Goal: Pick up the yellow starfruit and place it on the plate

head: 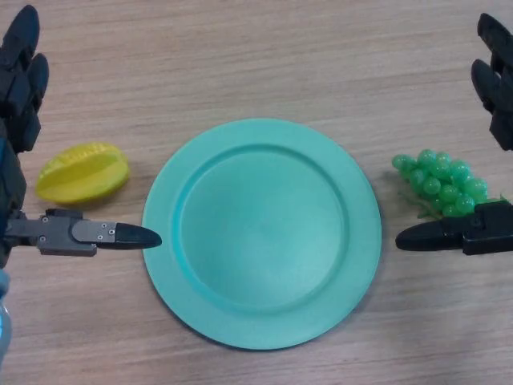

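A yellow starfruit lies on the wooden table to the left of a teal plate, a small gap between them. The plate holds nothing. My left hand is at the left edge, open, its fingers straight above the starfruit and its thumb stretched out below it, the tip above the plate's left rim. The hand is apart from the fruit. My right hand is at the right edge, open and empty, its thumb pointing at the plate's right rim.
A bunch of green grapes lies on the table right of the plate, between my right hand's fingers and thumb. The table is light wood.
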Robot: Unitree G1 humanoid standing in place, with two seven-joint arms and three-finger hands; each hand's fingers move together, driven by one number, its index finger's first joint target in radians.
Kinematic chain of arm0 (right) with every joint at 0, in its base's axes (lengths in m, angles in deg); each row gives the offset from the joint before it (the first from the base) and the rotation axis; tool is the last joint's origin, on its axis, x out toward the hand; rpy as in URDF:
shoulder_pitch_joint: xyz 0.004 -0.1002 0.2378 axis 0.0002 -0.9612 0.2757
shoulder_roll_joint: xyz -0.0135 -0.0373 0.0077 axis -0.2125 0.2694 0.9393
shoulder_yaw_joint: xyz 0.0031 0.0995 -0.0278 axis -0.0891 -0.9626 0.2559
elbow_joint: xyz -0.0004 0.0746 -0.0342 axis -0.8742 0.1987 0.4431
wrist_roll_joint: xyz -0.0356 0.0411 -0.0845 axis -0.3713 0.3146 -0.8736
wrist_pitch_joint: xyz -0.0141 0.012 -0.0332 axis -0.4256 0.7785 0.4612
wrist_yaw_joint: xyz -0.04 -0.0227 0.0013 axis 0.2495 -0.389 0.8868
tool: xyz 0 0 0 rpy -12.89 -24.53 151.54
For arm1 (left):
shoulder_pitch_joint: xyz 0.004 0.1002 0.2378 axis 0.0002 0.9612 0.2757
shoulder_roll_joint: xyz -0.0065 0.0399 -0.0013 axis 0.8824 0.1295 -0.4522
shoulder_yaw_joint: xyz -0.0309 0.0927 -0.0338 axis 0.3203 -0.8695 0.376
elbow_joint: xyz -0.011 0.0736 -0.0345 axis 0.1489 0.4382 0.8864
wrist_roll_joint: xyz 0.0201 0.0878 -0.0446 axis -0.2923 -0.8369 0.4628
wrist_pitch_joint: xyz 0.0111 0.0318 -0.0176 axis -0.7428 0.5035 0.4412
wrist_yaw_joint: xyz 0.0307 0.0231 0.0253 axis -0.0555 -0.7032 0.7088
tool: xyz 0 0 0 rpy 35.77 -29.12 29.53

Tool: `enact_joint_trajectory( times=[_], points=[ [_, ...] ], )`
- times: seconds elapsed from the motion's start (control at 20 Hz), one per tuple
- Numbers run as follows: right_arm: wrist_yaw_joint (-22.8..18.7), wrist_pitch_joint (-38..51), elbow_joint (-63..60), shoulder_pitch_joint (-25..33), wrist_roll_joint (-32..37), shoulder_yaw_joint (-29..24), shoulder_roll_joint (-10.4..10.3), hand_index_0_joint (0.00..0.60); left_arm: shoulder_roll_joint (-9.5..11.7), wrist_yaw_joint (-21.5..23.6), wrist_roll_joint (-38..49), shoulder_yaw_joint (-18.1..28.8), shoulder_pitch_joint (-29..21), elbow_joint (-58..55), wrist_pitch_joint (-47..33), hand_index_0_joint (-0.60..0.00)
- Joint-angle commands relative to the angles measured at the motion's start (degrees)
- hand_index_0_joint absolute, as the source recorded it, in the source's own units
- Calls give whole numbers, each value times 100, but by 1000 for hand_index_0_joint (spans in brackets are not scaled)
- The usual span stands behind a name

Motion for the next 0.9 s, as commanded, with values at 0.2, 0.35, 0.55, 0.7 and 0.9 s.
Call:
enact_joint_trajectory(
  times=[0.2,0.35,0.55,0.7,0.9],
  points=[
    [-452,337,545,121,805,-414,127,0,281,108,-97,376,-204,-178,-745,0],
    [-466,382,454,126,712,-318,147,0,256,117,-146,346,-182,-99,-849,0],
    [-382,518,308,167,476,-259,131,0,282,52,-51,425,-188,-39,-853,0],
    [-332,594,229,189,305,-180,125,0,357,70,-82,516,-243,408,-1402,0],
    [-319,678,195,91,304,-219,92,0,586,113,-569,530,-487,1260,-2036,0]
  ],
)
